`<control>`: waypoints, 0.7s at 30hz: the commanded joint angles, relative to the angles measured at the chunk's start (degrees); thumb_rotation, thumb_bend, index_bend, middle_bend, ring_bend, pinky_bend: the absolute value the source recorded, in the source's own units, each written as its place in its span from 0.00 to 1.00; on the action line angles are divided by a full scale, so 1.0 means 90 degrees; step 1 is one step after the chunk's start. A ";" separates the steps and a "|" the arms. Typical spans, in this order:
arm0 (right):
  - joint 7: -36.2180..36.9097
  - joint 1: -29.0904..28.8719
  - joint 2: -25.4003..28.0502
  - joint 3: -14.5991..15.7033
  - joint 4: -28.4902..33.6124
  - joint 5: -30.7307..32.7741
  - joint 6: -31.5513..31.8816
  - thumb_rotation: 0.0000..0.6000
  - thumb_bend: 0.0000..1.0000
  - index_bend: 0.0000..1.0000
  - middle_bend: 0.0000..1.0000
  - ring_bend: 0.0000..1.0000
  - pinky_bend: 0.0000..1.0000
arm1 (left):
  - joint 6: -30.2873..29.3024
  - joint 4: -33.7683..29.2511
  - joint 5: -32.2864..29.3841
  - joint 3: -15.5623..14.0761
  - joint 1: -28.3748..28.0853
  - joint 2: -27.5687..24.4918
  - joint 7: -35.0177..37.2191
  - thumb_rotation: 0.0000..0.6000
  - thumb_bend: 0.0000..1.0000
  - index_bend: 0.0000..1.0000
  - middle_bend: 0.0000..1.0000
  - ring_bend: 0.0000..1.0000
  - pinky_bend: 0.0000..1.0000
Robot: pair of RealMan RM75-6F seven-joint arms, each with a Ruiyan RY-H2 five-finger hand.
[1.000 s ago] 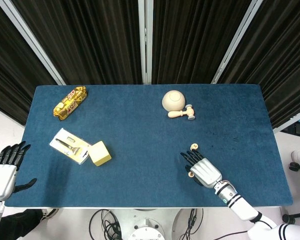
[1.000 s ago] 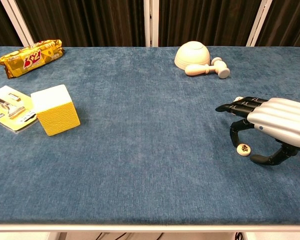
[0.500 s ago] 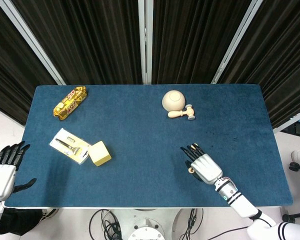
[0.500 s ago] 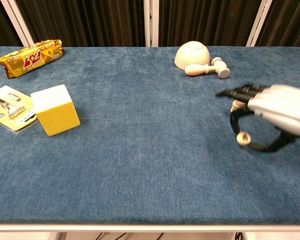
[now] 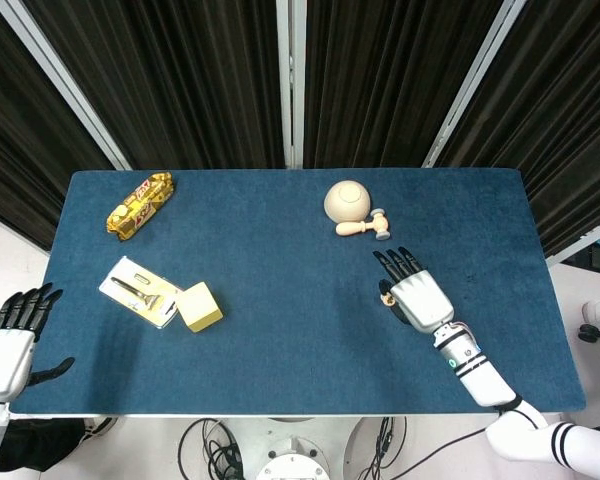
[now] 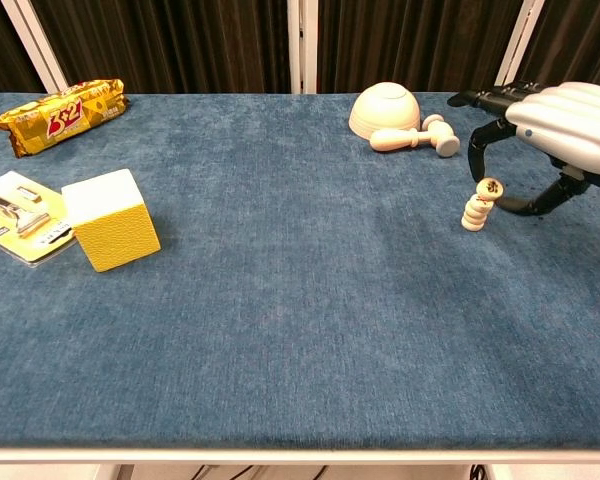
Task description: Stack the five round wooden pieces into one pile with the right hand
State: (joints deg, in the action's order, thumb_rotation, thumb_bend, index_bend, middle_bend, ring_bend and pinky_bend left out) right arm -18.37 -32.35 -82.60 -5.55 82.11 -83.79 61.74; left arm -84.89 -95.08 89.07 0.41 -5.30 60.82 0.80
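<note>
A round wooden piece (image 6: 490,186) is pinched between thumb and fingers (image 6: 477,98) of the right hand (image 6: 565,125), just above a leaning pile of wooden pieces (image 6: 473,213) on the worktop (image 6: 280,300). The left hand (image 5: 8,340) is kept off the worktop, fingers spread and released.

My right hand (image 6: 565,125) hangs above the pile of round pieces (image 6: 476,206), thumb and a finger at its top piece. Behind the pile: bowl (image 6: 385,108), with the mallet (image 6: 416,137) just before it. Far left of the pile: block (image 6: 110,218), beside the razor card (image 6: 15,228); snack pack (image 6: 60,116) behind them.
</note>
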 commanded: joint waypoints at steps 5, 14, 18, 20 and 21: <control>-0.0147 -0.0132 -0.0214 -0.0111 -0.0280 0.0276 -0.0185 1.00 0.26 0.56 0.04 0.00 0.00 | -0.0002 0.0018 -0.0011 0.0008 -0.0001 0.0000 0.0035 1.00 0.14 0.08 0.00 0.00 0.00; -0.0273 -0.0170 -0.0357 -0.0149 -0.0445 0.0502 -0.0234 1.00 0.27 0.57 0.05 0.00 0.00 | 0.0021 0.0043 -0.0019 0.0006 -0.0010 0.0006 0.0061 1.00 0.14 0.08 0.00 0.00 0.00; -0.0284 -0.0177 -0.0381 -0.0156 -0.0492 0.0582 -0.0254 1.00 0.27 0.57 0.05 0.00 0.00 | 0.0026 0.0045 -0.0025 0.0008 -0.0013 0.0010 0.0056 1.00 0.14 0.08 0.00 0.00 0.00; -0.0286 -0.0182 -0.0383 -0.0159 -0.0501 0.0618 -0.0267 1.00 0.27 0.57 0.05 0.00 0.00 | 0.0033 0.0046 -0.0030 0.0008 -0.0015 0.0012 0.0053 1.00 0.14 0.08 0.00 0.00 0.00; -0.0289 -0.0185 -0.0382 -0.0159 -0.0506 0.0629 -0.0270 1.00 0.27 0.57 0.05 0.00 0.00 | 0.0037 0.0045 -0.0030 0.0007 -0.0017 0.0013 0.0049 1.00 0.14 0.08 0.00 0.00 0.00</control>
State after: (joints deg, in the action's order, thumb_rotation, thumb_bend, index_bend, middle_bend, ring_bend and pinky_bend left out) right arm -20.96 -34.00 -86.03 -6.97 77.57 -78.13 59.32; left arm -84.55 -94.68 88.79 0.48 -5.45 60.93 1.25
